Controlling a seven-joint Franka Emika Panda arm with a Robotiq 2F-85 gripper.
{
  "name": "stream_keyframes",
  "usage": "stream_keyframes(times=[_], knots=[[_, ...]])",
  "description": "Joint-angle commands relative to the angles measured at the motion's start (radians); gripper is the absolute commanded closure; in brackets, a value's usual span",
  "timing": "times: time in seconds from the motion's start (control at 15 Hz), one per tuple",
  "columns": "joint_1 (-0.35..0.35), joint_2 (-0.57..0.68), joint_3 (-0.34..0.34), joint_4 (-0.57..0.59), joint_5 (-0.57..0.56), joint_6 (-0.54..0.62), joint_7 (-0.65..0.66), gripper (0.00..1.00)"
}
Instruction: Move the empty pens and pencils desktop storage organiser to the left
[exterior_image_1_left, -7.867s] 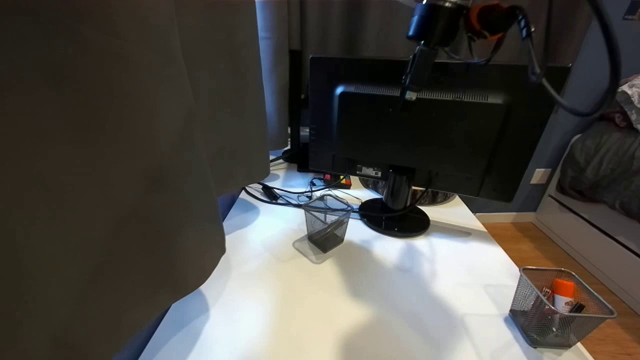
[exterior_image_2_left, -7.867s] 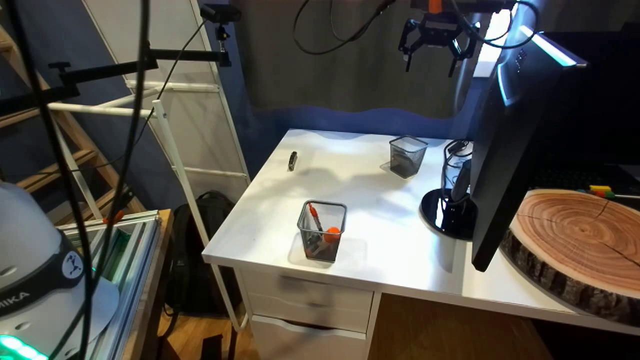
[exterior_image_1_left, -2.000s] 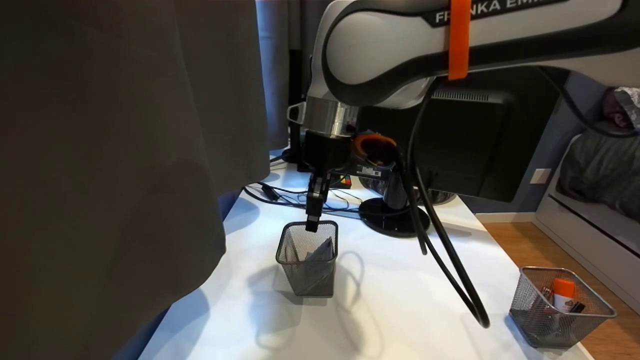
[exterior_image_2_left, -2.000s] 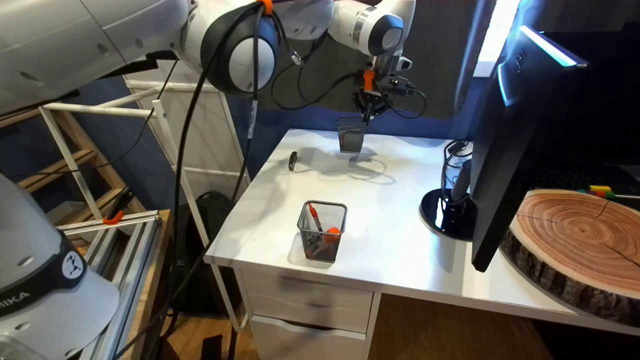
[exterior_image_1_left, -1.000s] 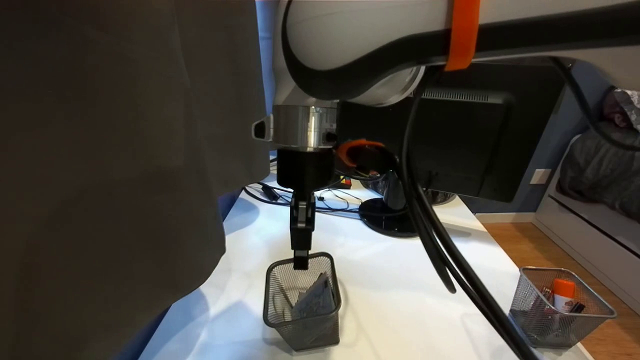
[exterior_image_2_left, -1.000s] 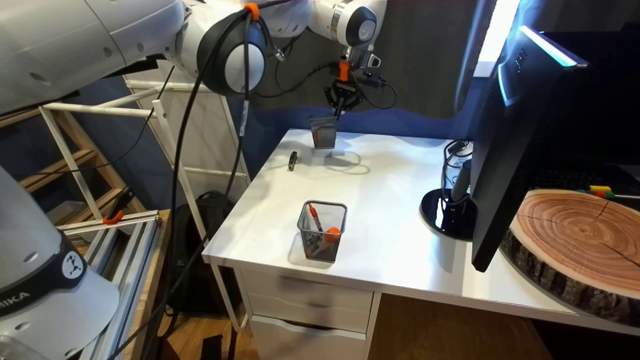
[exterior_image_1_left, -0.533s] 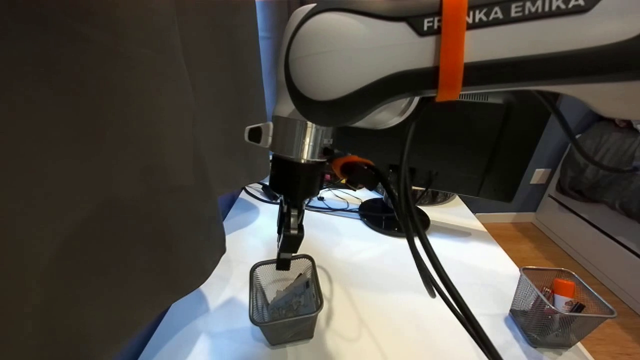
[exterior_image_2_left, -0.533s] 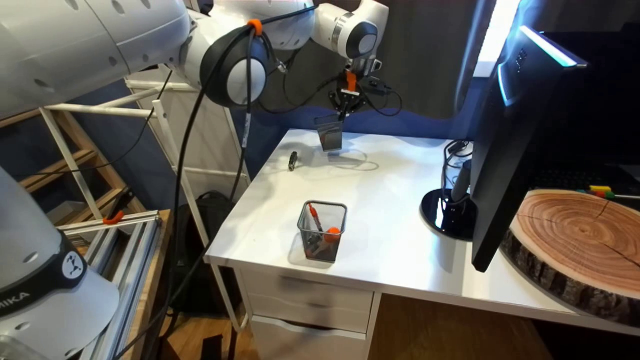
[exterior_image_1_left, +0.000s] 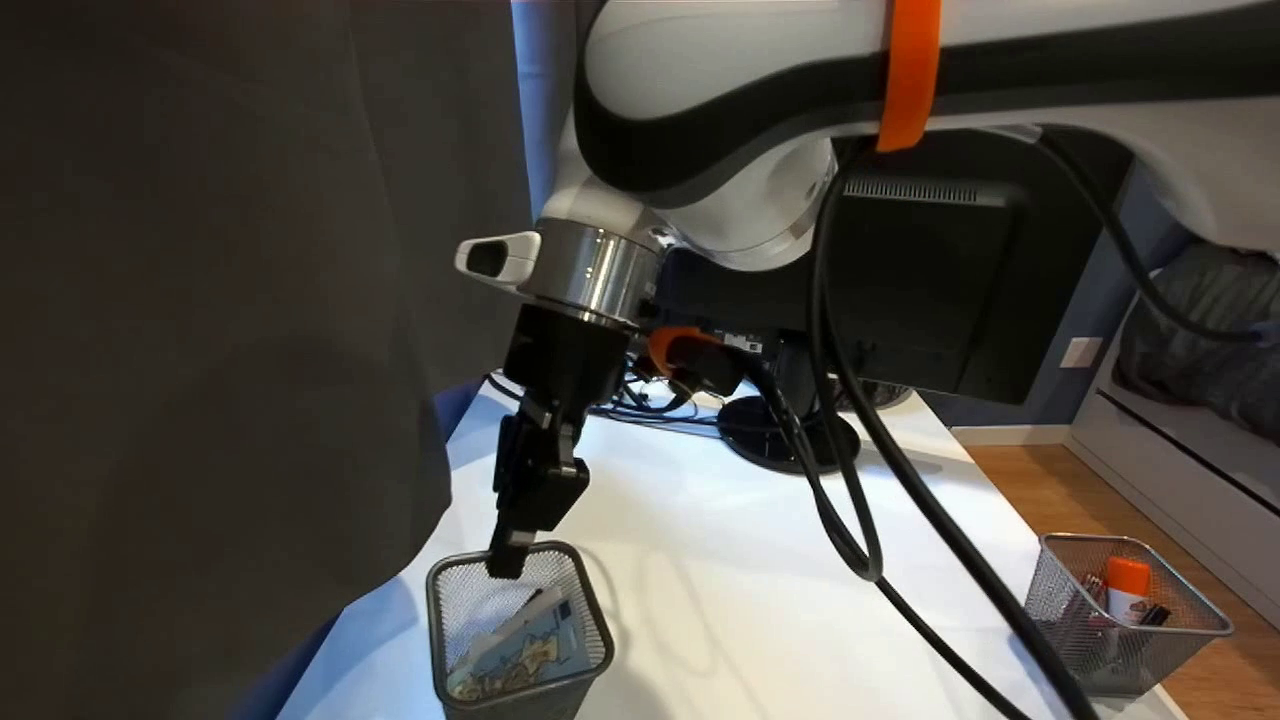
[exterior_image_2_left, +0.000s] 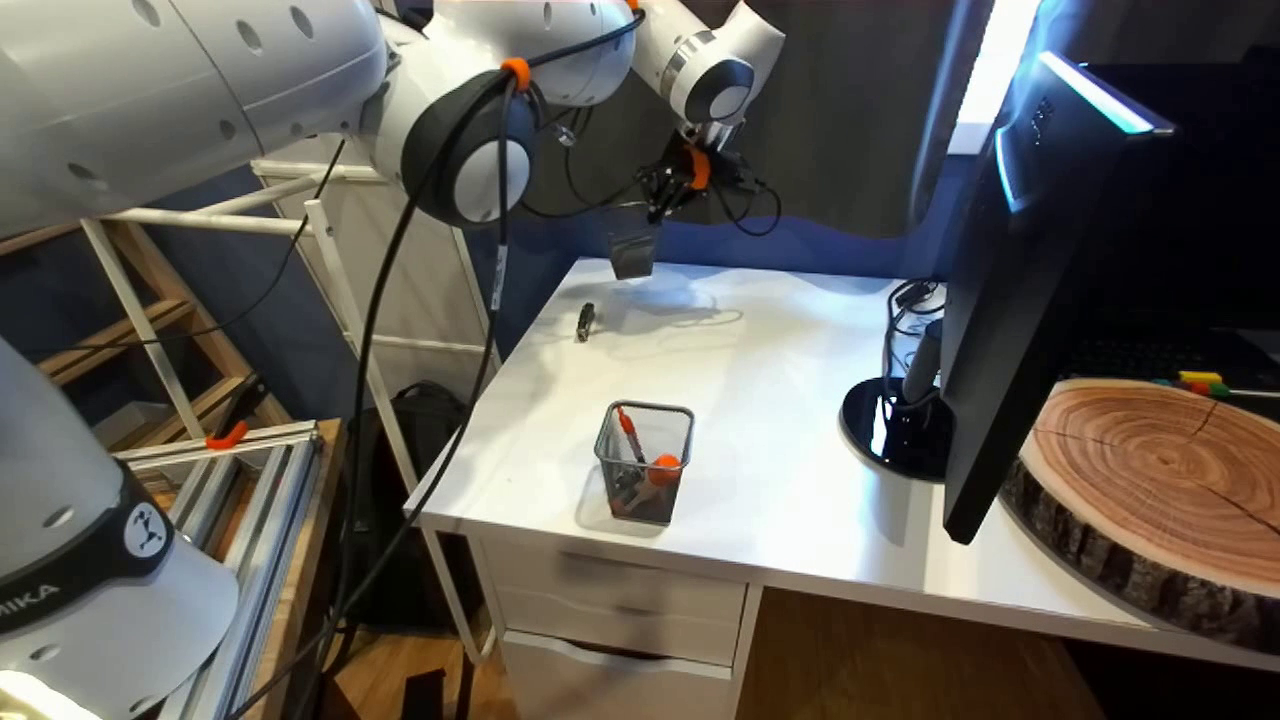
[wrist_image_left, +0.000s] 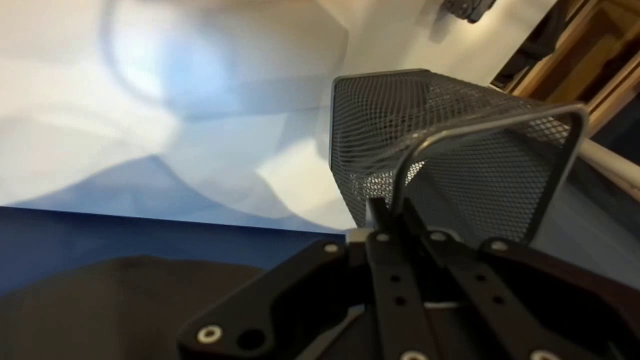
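Observation:
A grey mesh storage organiser (exterior_image_1_left: 550, 700) hangs tilted above the white desk, its shadow apart from it below. My gripper (exterior_image_1_left: 508, 560) is shut on its rim, one finger inside and one outside. The wrist view has the rim of the organiser (wrist_image_left: 380, 120) running down between the fingertips of the gripper (wrist_image_left: 392, 210). Flat, printed, paper-like pieces lie inside it in an exterior view; from the wrist its contents are hidden. Near the desk's back edge, the organiser (exterior_image_2_left: 633, 255) and gripper (exterior_image_2_left: 655, 213) also show in an exterior view.
Another mesh organiser (exterior_image_2_left: 650, 405) holding pens and an orange-capped item stands by the desk's front edge. A small black object (exterior_image_2_left: 585, 322) lies towards the desk's left end. The monitor (exterior_image_2_left: 1050, 300) and a wood slice (exterior_image_2_left: 1170, 460) are on the right. A dark curtain (exterior_image_1_left: 250, 350) hangs close by.
Earlier the organiser stood near the monitor with the gripper open above. Since then it was gripped and lifted, carried away from the monitor, and in the last half second raised and tilted more.

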Motion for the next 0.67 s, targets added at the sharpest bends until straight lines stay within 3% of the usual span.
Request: stream_keyframes(times=[0.0, 0.13, 0.2, 0.6], knots=[[-0.013, 0.006, 0.042, 0.006, 0.066, -0.079, -0.068, 0.98], [-0.004, -0.01, 0.016, 0.002, 0.044, -0.147, -0.08, 0.98], [0.006, 0.009, 0.006, 0.019, 0.044, -0.101, -0.05, 0.93], [0.014, 0.025, 0.004, 0.025, 0.053, -0.089, -0.035, 0.98]])
